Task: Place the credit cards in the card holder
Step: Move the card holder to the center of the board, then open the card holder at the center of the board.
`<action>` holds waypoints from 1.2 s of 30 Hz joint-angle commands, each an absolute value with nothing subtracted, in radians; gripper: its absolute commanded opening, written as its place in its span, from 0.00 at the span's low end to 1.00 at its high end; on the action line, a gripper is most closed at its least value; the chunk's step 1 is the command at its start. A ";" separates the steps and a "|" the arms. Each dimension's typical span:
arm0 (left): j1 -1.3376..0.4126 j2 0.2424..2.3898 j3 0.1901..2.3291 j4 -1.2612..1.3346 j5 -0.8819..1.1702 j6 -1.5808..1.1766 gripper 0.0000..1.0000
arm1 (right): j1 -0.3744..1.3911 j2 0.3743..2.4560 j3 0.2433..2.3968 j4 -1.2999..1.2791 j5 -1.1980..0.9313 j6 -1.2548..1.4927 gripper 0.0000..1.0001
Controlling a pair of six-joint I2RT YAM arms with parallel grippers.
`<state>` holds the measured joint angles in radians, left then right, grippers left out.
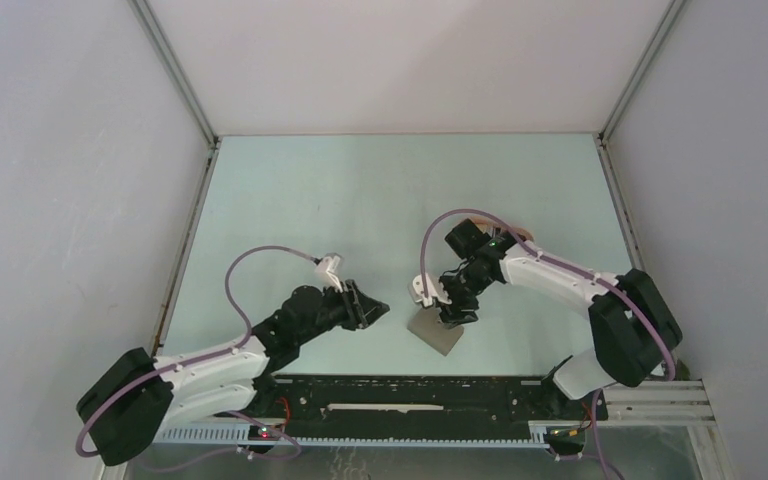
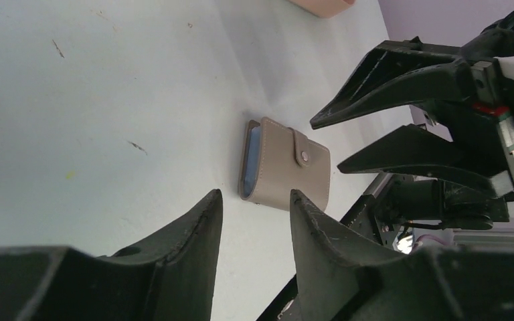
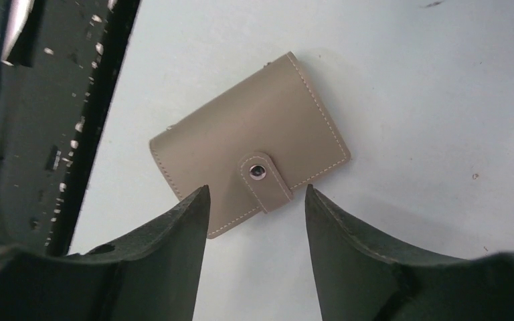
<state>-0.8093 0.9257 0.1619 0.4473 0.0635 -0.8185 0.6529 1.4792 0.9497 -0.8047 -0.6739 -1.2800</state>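
Grey-beige card holder [image 3: 251, 144] lies closed directly under our spread, empty right gripper [image 3: 255, 192]; left gripper [image 2: 255, 195], parted, stands farther off.

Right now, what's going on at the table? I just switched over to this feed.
The card holder lies folded shut on the table, strap snapped, close to the arms' bases. A light blue card shows at its side, tucked inside; other cards are partly in view in the brown tray behind the right arm. The right end effector hovers just above the holder, jaws apart, gripping nothing. The left end effector is off to the left, pointed at it, also open and empty.
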 commanded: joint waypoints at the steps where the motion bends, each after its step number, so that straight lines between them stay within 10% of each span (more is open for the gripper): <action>1: -0.813 0.991 0.156 0.564 0.101 -0.842 0.45 | 0.676 1.523 0.950 -0.723 -0.587 -1.300 0.61; 36: -0.932 1.375 0.277 0.841 0.175 -0.922 0.32 | 0.716 1.564 0.961 -0.666 -0.572 -1.071 0.06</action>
